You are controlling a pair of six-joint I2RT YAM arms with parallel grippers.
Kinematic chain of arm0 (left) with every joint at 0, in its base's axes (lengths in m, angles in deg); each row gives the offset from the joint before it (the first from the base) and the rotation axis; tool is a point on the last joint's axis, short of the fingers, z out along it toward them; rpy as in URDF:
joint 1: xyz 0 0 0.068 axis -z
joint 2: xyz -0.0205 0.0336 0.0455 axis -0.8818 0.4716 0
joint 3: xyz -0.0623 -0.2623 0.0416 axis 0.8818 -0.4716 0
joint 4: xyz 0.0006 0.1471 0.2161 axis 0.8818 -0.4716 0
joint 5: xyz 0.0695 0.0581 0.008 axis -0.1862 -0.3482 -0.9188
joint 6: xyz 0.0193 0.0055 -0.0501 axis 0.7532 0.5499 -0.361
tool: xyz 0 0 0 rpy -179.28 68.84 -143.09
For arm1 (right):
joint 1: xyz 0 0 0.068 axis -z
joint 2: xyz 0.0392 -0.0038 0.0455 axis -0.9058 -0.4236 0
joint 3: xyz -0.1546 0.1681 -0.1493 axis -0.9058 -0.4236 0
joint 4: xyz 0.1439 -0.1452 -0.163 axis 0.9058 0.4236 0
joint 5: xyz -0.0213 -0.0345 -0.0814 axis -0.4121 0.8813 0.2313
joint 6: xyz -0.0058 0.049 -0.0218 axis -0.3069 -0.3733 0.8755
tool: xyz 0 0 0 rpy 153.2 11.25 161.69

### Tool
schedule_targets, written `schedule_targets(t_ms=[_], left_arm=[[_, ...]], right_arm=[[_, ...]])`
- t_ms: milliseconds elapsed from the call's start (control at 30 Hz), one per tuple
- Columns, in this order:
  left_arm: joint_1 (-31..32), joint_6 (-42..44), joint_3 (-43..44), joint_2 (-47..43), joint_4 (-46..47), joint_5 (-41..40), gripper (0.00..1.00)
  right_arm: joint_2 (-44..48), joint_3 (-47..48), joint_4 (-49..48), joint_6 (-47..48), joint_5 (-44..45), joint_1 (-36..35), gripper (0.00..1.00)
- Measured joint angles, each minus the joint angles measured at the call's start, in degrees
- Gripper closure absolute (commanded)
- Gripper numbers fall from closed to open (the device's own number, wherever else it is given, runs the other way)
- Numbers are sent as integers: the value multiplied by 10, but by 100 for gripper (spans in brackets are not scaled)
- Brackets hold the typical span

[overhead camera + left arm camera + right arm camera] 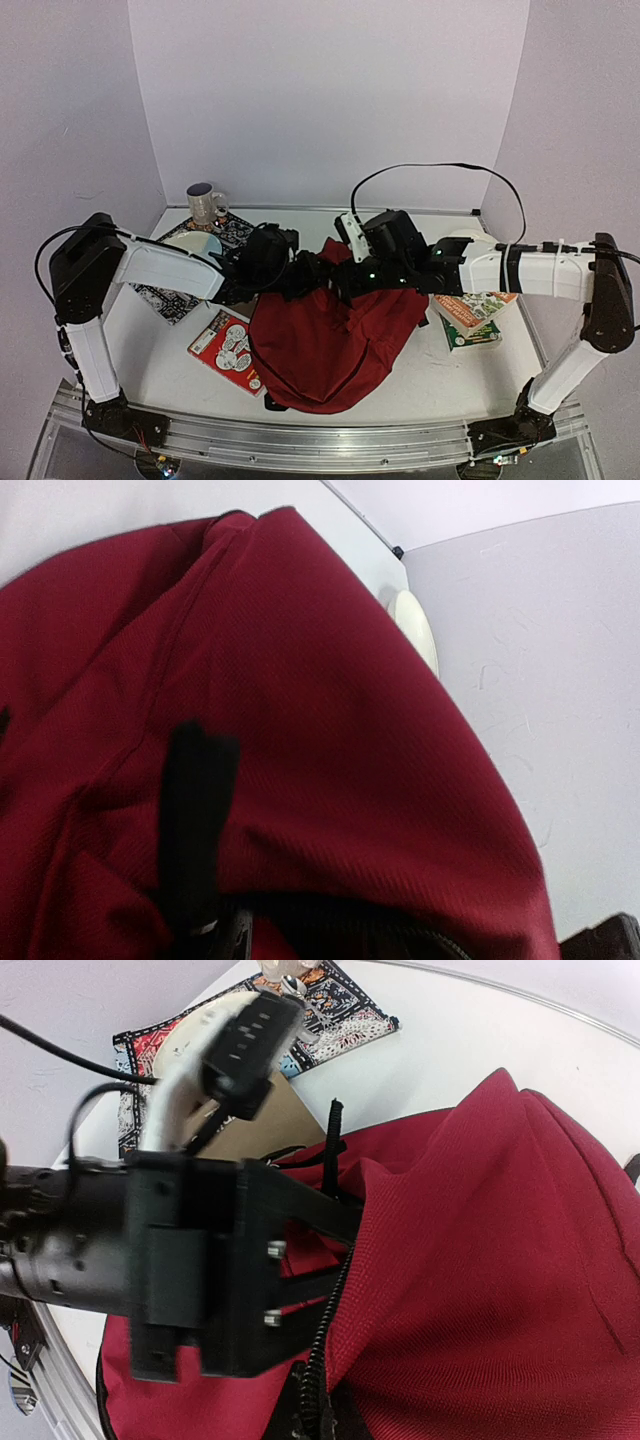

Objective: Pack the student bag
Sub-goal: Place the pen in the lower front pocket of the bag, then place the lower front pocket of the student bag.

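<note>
**A:** Where's the student bag [330, 340] lying?

**B:** It's lying mid-tabletop [160, 360] with its zip edge toward 12 o'clock, and both your tools are meeting there. Your right tool [345, 283] is clenched, though I can't tell whether it's pinching fabric. As for the left tool [305, 275], I can't tell whether it's gripping or released.

**A:** What am I aiming for?

**B:** I'd judge you're opening the mouth. Try drawing the rims toward 9 and 3 o'clock, lifting gently, since soft cloth is likely to sag.

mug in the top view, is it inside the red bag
No, the mug stands upright on the table near the back wall, apart from the student bag, which lies nearer the arms.
</note>
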Motion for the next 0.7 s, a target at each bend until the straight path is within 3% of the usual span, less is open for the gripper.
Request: schedule_targets(t_ms=[200,400,700], left_arm=[[-4,46,-69,-98,-22,-13,48],[-8,110,-80,-180,-111,-45,37],[-102,173,-73,-177,-216,-32,32]], right_arm=[[0,-12,1,0,19,-2,100],[-1,-23,5,0,25,-2,100],[-23,-43,16,0,29,-2,95]])
